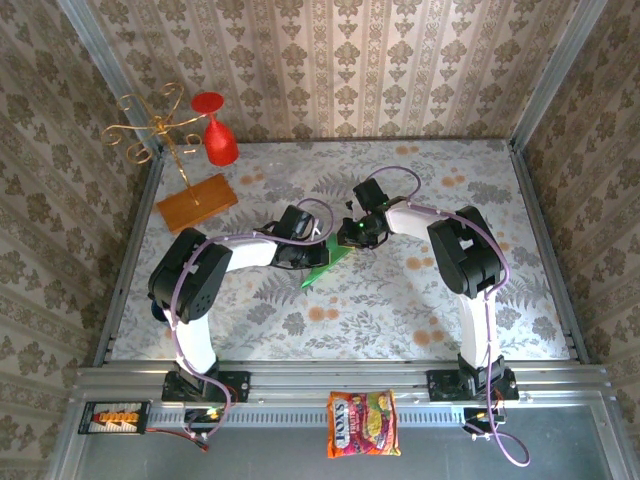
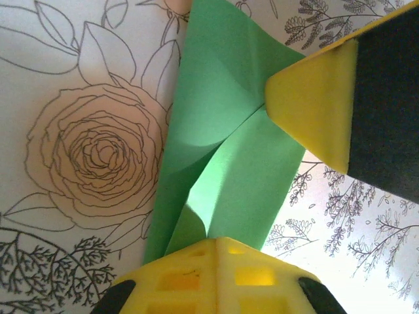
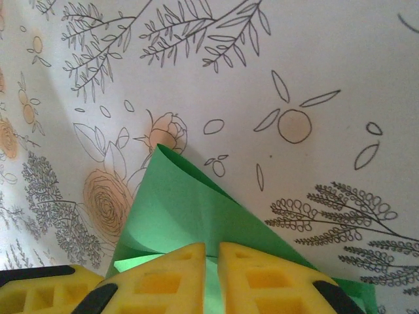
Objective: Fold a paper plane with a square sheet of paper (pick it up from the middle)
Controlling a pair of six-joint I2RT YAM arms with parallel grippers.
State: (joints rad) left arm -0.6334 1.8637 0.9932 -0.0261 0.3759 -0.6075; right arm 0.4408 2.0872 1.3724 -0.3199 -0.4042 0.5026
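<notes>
The square sheet of paper [image 1: 322, 268], bright green and folded into a narrow pointed shape, lies mid-table between the two arms. In the left wrist view the paper [image 2: 222, 144] runs up from my left gripper [image 2: 219, 241], whose yellow fingers are shut on its near end. A yellow finger [image 2: 314, 111] of the right gripper presses on the paper's right side where the folds meet. In the right wrist view the right gripper [image 3: 211, 258] stands nearly closed, with the paper [image 3: 183, 203] beneath the parted fingertips. The paper's far corner curls up off the table. From above, the left gripper [image 1: 316, 250] and right gripper [image 1: 348, 240] meet over the paper.
An orange-brown board [image 1: 196, 203] with a gold wire stand sits at the back left, with a red glass [image 1: 218, 135] behind it. A printed snack packet [image 1: 362, 424] lies on the rail at the near edge. Patterned walls close in the floral tablecloth [image 1: 450, 300].
</notes>
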